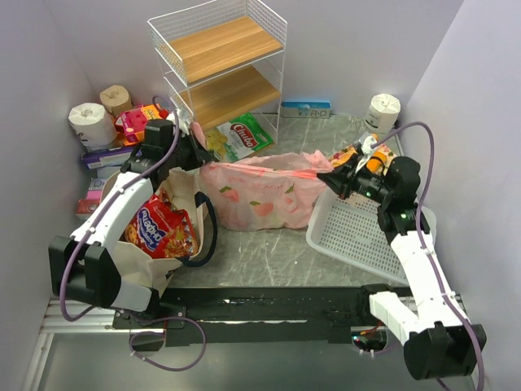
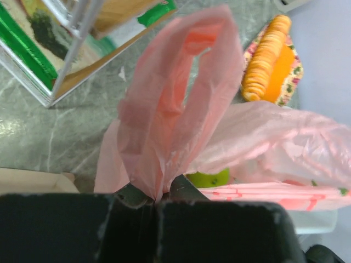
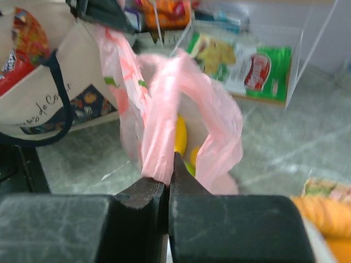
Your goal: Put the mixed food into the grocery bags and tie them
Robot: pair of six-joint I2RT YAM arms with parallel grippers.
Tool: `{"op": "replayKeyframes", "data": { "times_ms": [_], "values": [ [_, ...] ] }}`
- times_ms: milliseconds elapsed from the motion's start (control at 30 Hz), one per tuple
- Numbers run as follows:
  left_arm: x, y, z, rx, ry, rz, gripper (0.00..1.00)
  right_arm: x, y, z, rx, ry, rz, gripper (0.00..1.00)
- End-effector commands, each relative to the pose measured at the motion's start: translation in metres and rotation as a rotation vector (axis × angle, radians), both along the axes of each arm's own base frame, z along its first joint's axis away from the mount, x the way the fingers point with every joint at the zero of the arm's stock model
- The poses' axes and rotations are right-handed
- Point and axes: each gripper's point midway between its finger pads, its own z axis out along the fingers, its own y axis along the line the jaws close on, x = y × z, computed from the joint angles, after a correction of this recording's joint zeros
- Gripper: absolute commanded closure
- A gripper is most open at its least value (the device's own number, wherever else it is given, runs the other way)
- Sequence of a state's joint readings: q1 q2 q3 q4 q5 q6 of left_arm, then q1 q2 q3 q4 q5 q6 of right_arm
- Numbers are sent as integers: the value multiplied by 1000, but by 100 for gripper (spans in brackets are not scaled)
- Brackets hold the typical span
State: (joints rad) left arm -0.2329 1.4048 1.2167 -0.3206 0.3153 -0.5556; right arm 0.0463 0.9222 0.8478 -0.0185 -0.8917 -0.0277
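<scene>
Grey stone table (image 1: 269, 252), lilac walls (image 1: 358, 49), three paper rolls (image 1: 88, 120), one basket (image 1: 358, 236) at 4 o'clock, tote (image 1: 181, 191) at 9 o'clock, pink bag (image 1: 260, 199) central, left gripper (image 2: 156, 197) and right gripper (image 3: 169, 175) each clamped on its handles.

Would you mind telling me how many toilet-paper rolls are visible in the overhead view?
3. A white roll and a tan roll sit together at the far left; a second white roll stands at the far right. Others may be hidden.

Grey table (image 1: 269, 252): canvas tote (image 1: 181, 191), pink bag (image 1: 260, 195), white basket (image 1: 358, 236), wire shelf (image 1: 220, 65), green packet (image 1: 240, 137), seemingly flat.
</scene>
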Motion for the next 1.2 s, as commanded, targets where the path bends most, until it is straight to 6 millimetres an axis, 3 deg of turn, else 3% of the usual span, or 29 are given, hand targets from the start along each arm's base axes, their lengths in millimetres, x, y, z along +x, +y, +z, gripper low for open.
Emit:
{"op": "replayKeyframes", "data": {
  "times_ms": [0, 33, 67, 133, 200, 233, 267, 300, 367, 400, 433, 500, 533, 700, 833, 1033, 1167],
  "values": [
    [23, 13, 8, 33, -51, 50, 99, -5, -16, 0, -22, -2, -109, 82],
    [22, 6, 11, 28, -65, 15, 99, -6, -19, 7, -23, -15, -134, 72],
    [22, 0, 13, 29, -83, -17, 99, -7, -21, 8, -21, -2, -151, 55],
    [16, -21, 22, 49, -131, -122, 99, -2, -31, 30, -7, -25, -231, 38],
    [9, -41, 29, 88, -181, -212, 99, -1, -37, 42, -7, -17, -276, 31],
    [6, -46, 29, 99, -187, -235, 99, 2, -39, 63, -3, -41, -294, 25],
    [4, -50, 30, 105, -197, -254, 99, 5, -44, 68, 13, -5, -339, 22],
    [0, -55, 29, 105, -201, -272, 99, 4, -47, 94, 32, -31, -361, 20],
    [-5, -59, 35, 88, -226, -295, 99, 19, -53, 102, 60, 39, -418, 20],
    [-9, -62, 32, 86, -225, -307, 99, 16, -55, 121, 71, 59, -437, 19],
    [-12, -63, 36, 81, -239, -313, 99, 31, -56, 115, 74, 128, -453, 19],
    [-16, -65, 37, 74, -251, -316, 99, 34, -59, 124, 45, 178, -474, 19],
    [-18, -65, 39, 69, -256, -321, 99, 48, -60, 111, 17, 236, -481, 19],
    [-22, -68, 39, 71, -258, -333, 99, 66, -59, 95, -97, 317, -468, 22],
    [-23, -70, 41, 71, -266, -340, 99, 65, -44, 66, -180, 484, -416, 25],
    [-21, -72, 42, 75, -265, -347, 99, 69, -23, 47, -225, 543, -364, 26],
    [-21, -72, 41, 81, -262, -342, 99, 68, -23, 35, -245, 589, -382, 29]
  ]
}}
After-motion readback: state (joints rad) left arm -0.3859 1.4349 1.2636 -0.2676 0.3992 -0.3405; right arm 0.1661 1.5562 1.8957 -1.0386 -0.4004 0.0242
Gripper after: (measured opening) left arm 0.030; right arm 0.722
